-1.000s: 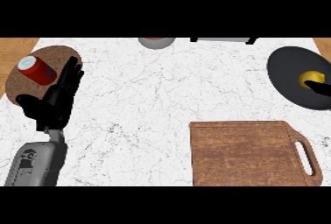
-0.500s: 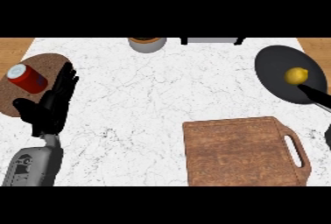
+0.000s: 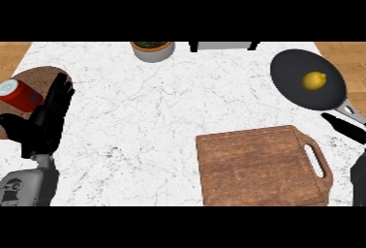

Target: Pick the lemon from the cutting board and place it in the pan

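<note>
The yellow lemon (image 3: 315,80) lies inside the dark pan (image 3: 295,70) at the back right of the counter. The pan's handle (image 3: 346,124) points toward the near right. The wooden cutting board (image 3: 259,166) lies in front of the pan with nothing on it. My left hand (image 3: 46,119) is at the left edge, open, fingers straight and pointing up, holding nothing. Only a dark sliver of my right hand (image 3: 358,175) shows at the right edge, beside the board's handle end and below the pan's handle.
A red can (image 3: 19,95) stands on a round brown board (image 3: 39,77) at the far left, just behind my left hand. A grey pot with greenery (image 3: 152,50) and a grey appliance (image 3: 221,46) sit at the back edge.
The whole scene has slid leftward in the view. The lemon stays in the pan. My right hand now shows a little at the right edge; the left hand keeps its pose.
</note>
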You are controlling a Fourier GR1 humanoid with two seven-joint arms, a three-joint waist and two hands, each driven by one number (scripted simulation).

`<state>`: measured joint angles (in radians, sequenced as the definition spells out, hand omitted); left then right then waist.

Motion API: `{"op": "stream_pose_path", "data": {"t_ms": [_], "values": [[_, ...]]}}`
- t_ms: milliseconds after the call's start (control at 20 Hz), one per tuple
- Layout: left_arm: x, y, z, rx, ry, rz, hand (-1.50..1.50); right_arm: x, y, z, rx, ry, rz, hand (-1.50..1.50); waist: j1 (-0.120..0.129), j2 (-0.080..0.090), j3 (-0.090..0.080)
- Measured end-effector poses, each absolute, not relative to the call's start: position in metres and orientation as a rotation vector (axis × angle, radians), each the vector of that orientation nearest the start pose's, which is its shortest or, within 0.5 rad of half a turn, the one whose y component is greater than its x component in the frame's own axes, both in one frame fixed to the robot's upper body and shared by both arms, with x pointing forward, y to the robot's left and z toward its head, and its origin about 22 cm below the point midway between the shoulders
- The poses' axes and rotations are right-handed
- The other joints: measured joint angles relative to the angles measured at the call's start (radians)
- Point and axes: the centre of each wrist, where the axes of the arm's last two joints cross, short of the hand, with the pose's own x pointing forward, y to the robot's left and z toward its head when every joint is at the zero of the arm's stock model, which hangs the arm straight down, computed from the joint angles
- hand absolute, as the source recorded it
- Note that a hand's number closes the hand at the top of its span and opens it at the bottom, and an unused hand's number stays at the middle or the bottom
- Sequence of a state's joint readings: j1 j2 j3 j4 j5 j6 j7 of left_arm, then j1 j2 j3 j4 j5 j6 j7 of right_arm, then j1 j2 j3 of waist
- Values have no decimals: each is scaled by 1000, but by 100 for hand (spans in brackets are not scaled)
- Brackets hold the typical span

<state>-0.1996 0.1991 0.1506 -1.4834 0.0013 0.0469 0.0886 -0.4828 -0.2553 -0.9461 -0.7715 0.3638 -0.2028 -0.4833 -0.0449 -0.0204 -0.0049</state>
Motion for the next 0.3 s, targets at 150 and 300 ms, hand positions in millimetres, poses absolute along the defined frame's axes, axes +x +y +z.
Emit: {"op": "stream_pose_path", "data": {"t_ms": [150, 300], "values": [[288, 296, 42, 247, -1594, -13, 0, 285, -409, -23, -857, -1578, -390, -150, -4, 0, -1], [290, 290, 42, 239, -1597, -19, 0, 267, -395, -19, -866, -1553, -376, -150, 2, 4, 0]]}}
